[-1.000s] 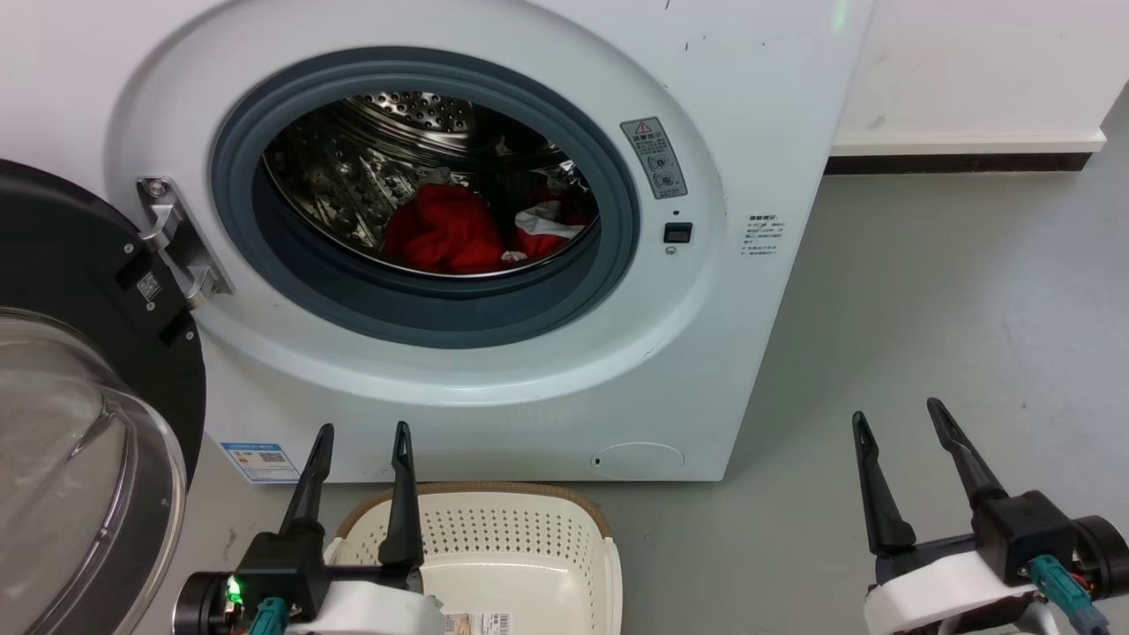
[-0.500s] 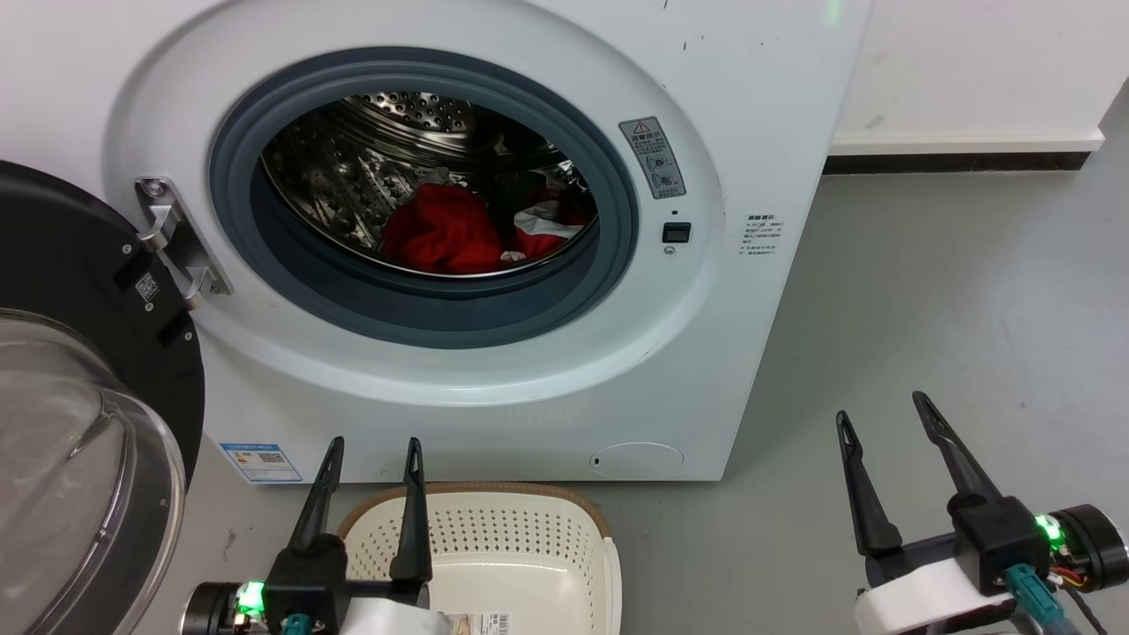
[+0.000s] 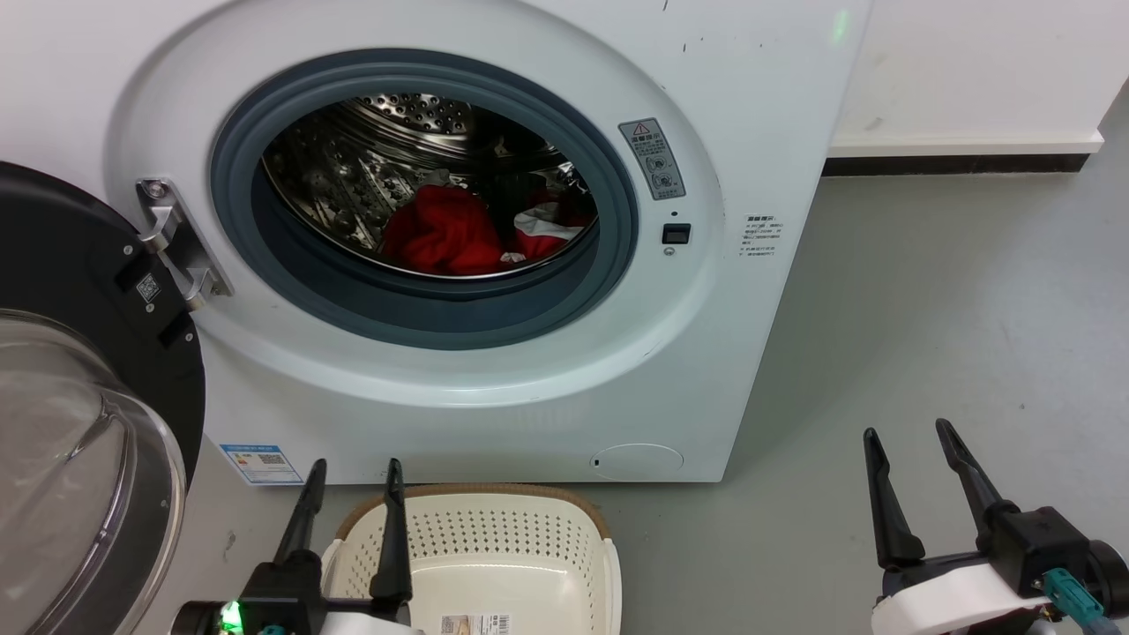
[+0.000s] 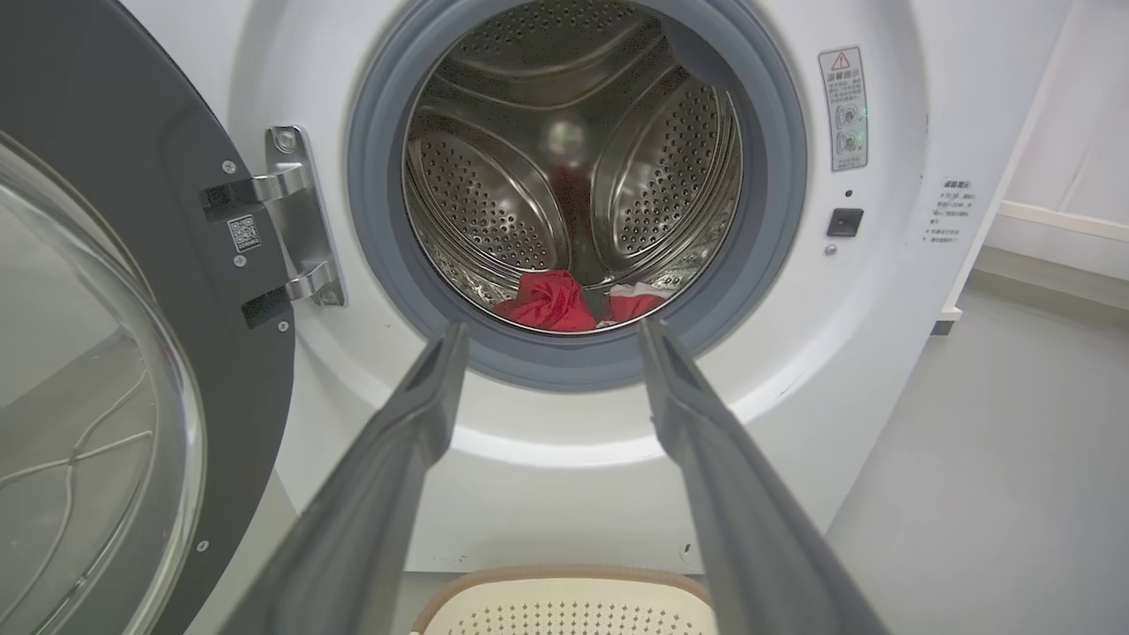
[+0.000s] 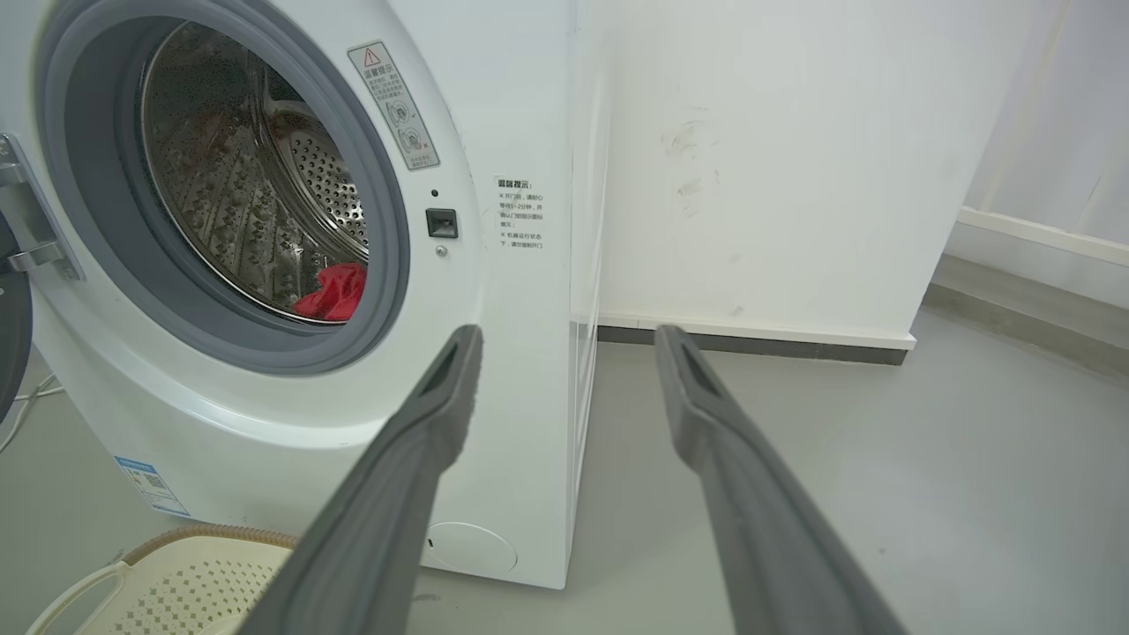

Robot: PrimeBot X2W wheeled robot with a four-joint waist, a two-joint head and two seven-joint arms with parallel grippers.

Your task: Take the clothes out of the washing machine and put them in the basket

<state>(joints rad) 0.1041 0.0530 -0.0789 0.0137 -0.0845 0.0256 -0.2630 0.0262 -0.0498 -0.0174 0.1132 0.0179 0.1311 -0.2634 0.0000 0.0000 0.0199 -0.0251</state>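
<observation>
The big white front-loading washing machine (image 3: 494, 381) had its black-framed glass door (image 3: 84, 265) swung out at 9 o'clock. The small cream perforated plastic basket (image 3: 476, 490) sat on the floor at its 6. The soft bright red fabric clothes (image 3: 441, 234) lay at 6 o'clock in the steel drum (image 3: 353, 176). Left gripper (image 3: 355, 466) and right gripper (image 3: 908, 429) were both spread wide, holding nothing. Looked like nothing was out yet, so I'd guess the next reach has to clear the grey seal (image 3: 441, 319).

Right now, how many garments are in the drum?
2. The plain red garment lies low in the drum, left of centre; the red garment with white trim sits just to its right. Others could be hidden beneath.
</observation>
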